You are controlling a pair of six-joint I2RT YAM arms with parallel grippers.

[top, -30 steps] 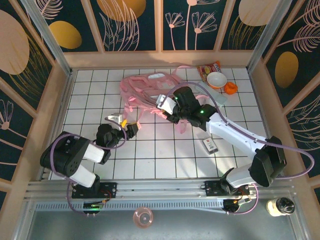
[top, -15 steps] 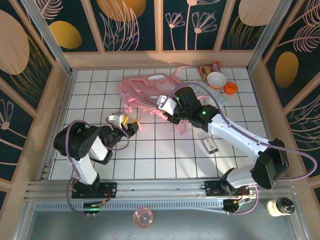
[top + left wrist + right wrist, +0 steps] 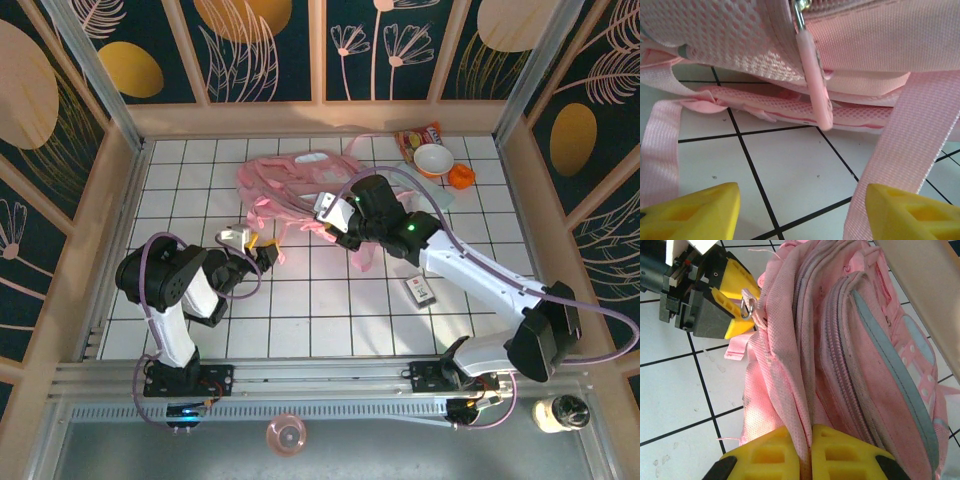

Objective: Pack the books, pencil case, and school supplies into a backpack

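The backpack (image 3: 300,185) lies just ahead of the left gripper (image 3: 800,210), its zipper pull (image 3: 815,80) hanging beyond the gap between the jaws and a strap (image 3: 900,150) crossing before one finger. A fold of the bag sits between the jaws of the right gripper (image 3: 807,450); farther ahead and to their left, the left gripper apparently touches the bag's edge.

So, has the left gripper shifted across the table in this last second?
No, barely: the left gripper sits on the same white tiles beside the backpack's strap. Only the arm's elbow behind it has swung right, away from the left wall.
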